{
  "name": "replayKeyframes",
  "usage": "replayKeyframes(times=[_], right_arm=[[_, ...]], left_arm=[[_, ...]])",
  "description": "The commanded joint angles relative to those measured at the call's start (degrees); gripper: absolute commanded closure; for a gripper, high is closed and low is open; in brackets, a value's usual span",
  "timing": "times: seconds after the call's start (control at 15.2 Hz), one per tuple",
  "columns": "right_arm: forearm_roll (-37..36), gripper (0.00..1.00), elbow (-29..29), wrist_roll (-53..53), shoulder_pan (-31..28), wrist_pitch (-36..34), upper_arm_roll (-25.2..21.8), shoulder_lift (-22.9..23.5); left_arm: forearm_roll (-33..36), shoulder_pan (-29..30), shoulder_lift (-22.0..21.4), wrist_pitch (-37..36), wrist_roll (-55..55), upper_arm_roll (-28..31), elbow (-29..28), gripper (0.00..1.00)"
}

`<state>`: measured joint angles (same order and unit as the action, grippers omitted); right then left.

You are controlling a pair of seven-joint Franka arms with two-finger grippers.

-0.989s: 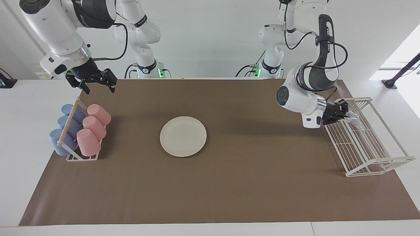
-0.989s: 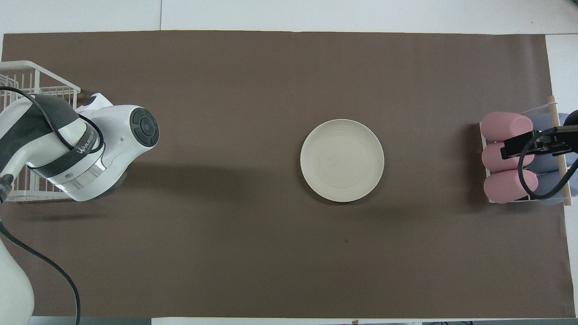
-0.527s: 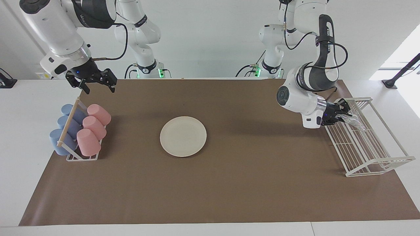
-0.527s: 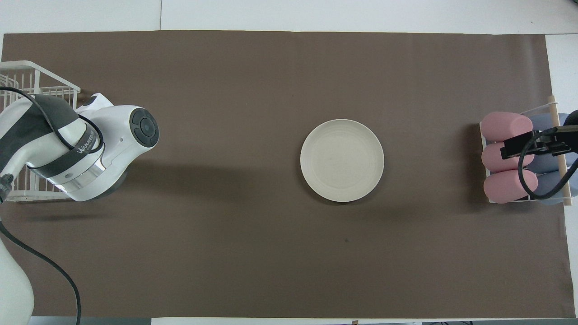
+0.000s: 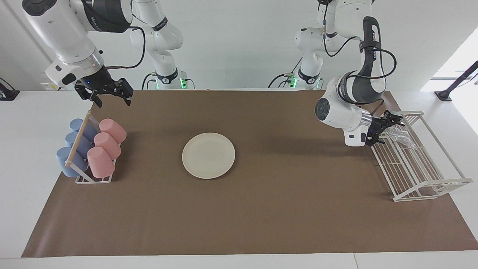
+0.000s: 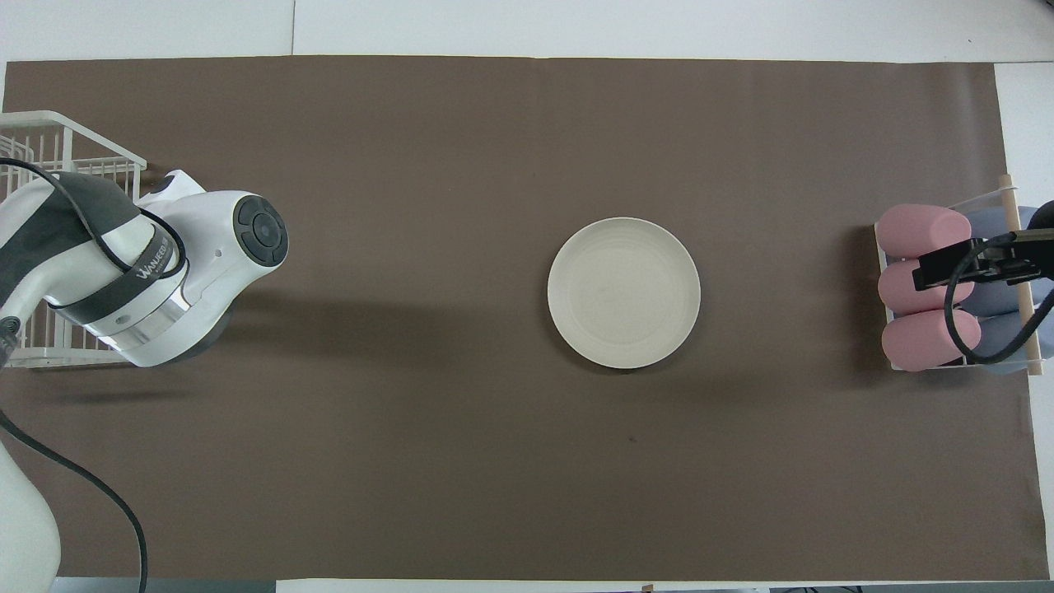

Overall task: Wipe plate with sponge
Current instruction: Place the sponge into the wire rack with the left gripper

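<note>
releasing the sponge (image 5: 399, 135) into the wire rack (image 5: 418, 164), the left gripper (image 5: 384, 129) is spreading its fingers; the plate (image 5: 208, 155) is lying well apart, the right gripper (image 5: 108, 93) waiting spread.

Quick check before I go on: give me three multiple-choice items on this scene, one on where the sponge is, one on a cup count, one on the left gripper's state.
1. Where is the sponge?
A. on the plate
B. in the white wire rack
C. among the cups

2. How many pink cups are in the cup rack?
A. two
B. three
C. five

3. What state is the left gripper in?
A. open, beside the sponge
B. shut on the sponge
C. shut on the plate

Answers:
1. B, it lies in the white wire rack at the left arm's end, while the plate is bare.
2. B, three pink cups lie in a row.
3. A, its fingers are spread apart.
</note>
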<state>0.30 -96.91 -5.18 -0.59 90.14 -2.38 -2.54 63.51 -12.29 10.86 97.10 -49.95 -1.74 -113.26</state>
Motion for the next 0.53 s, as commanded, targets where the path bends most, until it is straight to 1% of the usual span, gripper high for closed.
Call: replayKeyframes(times=[0.0, 0.26, 0.46], right_arm=[[-0.2, 0.0, 0.0, -1.4, -0.6, -0.9, 0.4, -0.6], [-0.2, 0.0, 0.0, -1.4, -0.6, -0.9, 0.4, -0.6], [-0.2, 0.0, 0.0, -1.4, -0.6, -0.9, 0.4, -0.6]], left_arm=[[-6.8, -0.2, -0.2, 0.8, -0.4, 0.2, 2.9, 0.0], [-17.1, -0.8, -0.5, -1.4, -0.2, 0.0, 7.3, 0.0], [-21.7, -2.6, -1.1, -7.0, 0.2, -0.1, 11.7, 0.0]])
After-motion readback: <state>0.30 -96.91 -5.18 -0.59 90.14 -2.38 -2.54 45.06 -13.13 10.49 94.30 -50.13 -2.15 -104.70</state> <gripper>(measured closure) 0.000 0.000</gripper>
